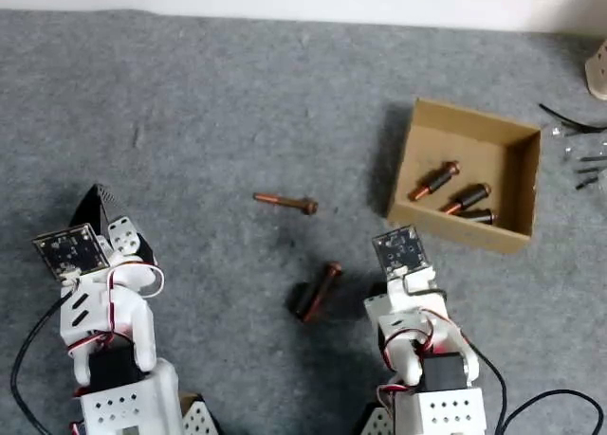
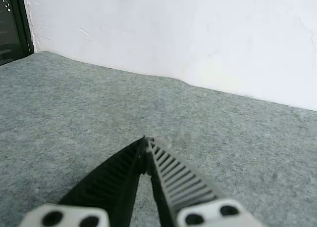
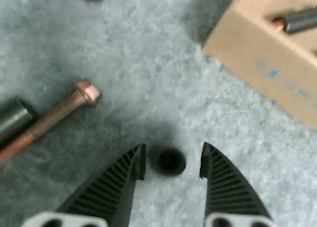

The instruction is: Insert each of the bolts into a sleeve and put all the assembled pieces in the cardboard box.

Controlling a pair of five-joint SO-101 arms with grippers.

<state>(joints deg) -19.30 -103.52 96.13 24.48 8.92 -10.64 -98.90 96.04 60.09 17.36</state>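
— Jaws of right gripper (image 3: 173,149): apart, one either side of an upright sleeve (image 3: 170,162), seen end-on, on the mat (image 3: 148,64).
— Touching it?
— Hard to tell; close on both sides.
— Left gripper (image 2: 147,147)?
— Closed up, tips together over mat (pointed toward the white wall (image 2: 198,34)), well apart from the bolts.
— Other parts?
— Loose bolt (image 1: 285,203) flat near mid-table. Second bolt (image 1: 322,283) nearer the right arm (image 1: 417,321), lying against a dark second sleeve (image 1: 303,307); inside it or just alongside, cannot tell.
— Nearest to the right gripper, besides the sleeve?
— Second bolt's flanged head, near one fingertip but apart; box (image 1: 465,117) corner on the other side.
— Box position?
— Farther out and rightward of the right arm, holding three sleeved bolts (image 1: 467,199) side by side.
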